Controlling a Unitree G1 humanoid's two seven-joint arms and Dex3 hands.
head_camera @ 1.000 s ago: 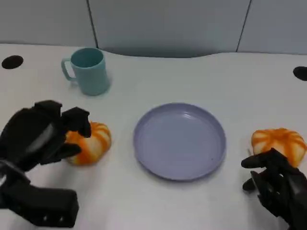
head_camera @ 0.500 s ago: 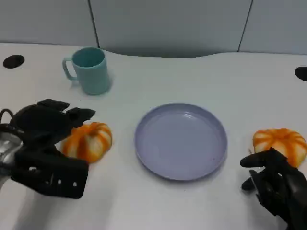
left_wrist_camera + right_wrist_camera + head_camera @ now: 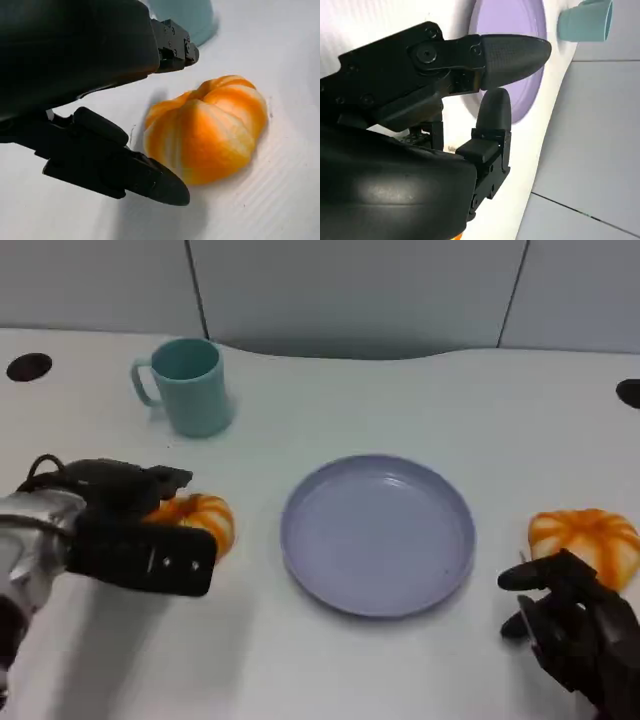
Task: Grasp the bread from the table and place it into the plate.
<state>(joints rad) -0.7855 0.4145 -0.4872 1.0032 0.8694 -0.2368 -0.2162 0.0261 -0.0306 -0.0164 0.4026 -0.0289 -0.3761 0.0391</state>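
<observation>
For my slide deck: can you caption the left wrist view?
Left hand open around an orange-striped bread roll on the white table, not yet gripping it.

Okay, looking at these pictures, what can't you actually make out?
- Left orange-and-white striped bread roll: head view, its near side hidden by the left hand; whether the fingers touch it is unclear in the left wrist view.
- Right hand: head view, cut by the lower edge.
- Round lilac plate: right wrist view, largely blocked by the right hand's fingers.
</observation>
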